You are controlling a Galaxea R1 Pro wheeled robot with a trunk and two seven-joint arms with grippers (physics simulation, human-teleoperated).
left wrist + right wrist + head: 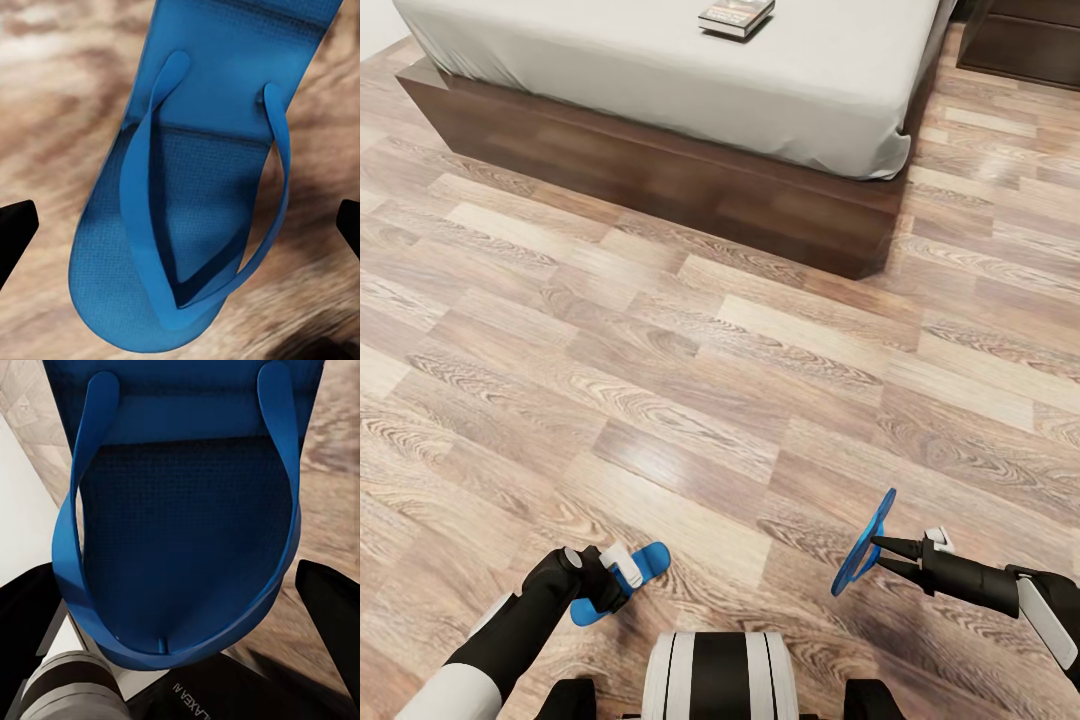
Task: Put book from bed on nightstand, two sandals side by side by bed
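Right hand (880, 556) was seen clamped on sandal (863, 543), held edge-up above floor (690, 400). Left hand (622, 570) was open over second sandal (615, 583), which lay on floor, not held. Book (736, 16) was left on bed (780, 90), well apart. Judged best: both sandals to be carried close beside bed frame, levelled sole-down, set parallel, then released.
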